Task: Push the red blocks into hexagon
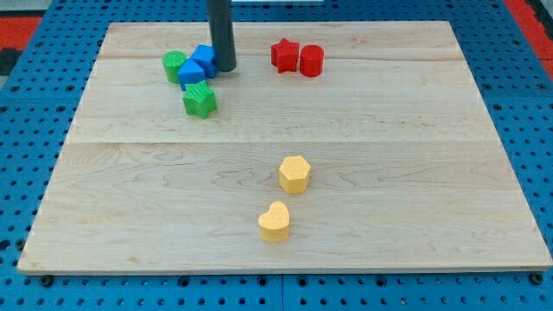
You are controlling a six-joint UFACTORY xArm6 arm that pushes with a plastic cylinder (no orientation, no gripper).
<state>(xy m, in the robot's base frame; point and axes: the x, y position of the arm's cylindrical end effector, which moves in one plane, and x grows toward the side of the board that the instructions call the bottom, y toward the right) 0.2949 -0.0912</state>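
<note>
A red star block and a red round block sit side by side, touching, near the view's top centre. A yellow hexagon block lies lower, right of centre. My tip rests on the board just right of two blue blocks, well to the left of the red star.
A green round block touches the blue blocks on their left. A green star block lies just below them. A yellow heart block sits below the hexagon. The wooden board lies on a blue pegboard.
</note>
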